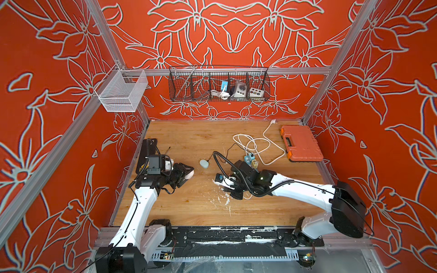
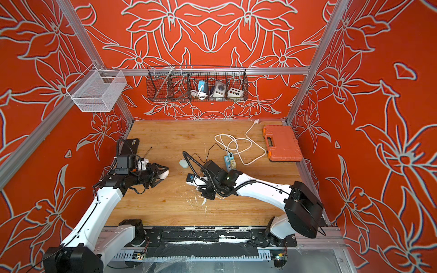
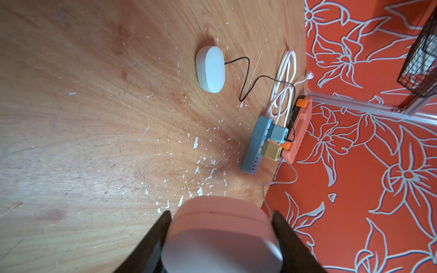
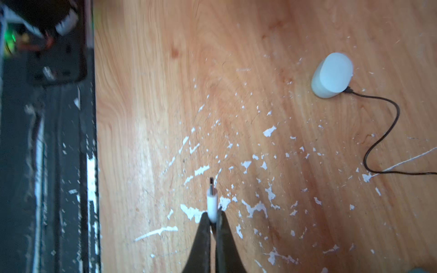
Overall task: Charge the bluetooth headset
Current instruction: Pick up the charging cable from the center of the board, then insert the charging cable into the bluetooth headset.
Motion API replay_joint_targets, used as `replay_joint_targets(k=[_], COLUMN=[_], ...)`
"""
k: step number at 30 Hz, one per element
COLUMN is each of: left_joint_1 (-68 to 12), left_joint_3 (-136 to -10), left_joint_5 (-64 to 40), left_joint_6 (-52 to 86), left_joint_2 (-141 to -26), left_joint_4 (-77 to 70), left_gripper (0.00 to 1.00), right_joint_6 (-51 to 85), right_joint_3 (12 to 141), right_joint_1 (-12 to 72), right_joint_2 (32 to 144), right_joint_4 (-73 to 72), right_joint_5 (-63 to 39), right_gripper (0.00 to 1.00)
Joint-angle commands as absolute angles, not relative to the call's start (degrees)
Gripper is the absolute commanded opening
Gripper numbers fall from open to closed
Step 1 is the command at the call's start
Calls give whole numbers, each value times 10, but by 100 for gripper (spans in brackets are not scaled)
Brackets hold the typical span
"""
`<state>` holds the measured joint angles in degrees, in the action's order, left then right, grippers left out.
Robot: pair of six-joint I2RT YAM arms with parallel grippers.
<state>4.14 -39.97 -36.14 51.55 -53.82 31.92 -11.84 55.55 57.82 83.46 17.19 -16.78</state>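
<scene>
Wood lies bare on the table (image 1: 179, 212) between the two arms and along its near edge, flecked with white paint chips. Close to the left edge, the left gripper (image 1: 188, 173) clamps the pinkish headset case (image 3: 220, 236) between its fingers. Near mid-table, the right gripper (image 4: 214, 214) pinches a white charging plug (image 4: 211, 199), whose metal tip pokes out past the jaws. Farther back between them sits a second pale case (image 1: 204, 163), its thin black cable (image 4: 383, 139) running toward a blue power strip (image 3: 256, 146). A coiled white cord (image 1: 255, 144) and an orange tool case (image 1: 301, 144) crowd the far right corner.
</scene>
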Motion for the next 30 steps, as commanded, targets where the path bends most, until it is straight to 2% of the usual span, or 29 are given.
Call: replay_joint_targets(k=[1, 7, 14, 22, 30], left_joint_1=[21, -41, -110, -140, -148], left_joint_3=[-397, -399, -443, -448, -452], left_joint_5=[-323, -232, -150, -163, -179], left_joint_6=[584, 670, 679, 666, 660], left_joint_2=[-518, -513, -512, -511, -502], left_joint_4=[292, 239, 253, 262, 267], left_gripper=[49, 47, 43, 43, 43], right_joint_6=[33, 168, 279, 329, 347], right_joint_3=[570, 610, 665, 714, 731], right_joint_1=[576, 576, 576, 574, 571], right_joint_2=[833, 864, 902, 950, 969], right_joint_4=[103, 59, 59, 87, 75], right_joint_5=[-199, -220, -245, -306, -316], right_gripper=[0, 0, 0, 0, 0])
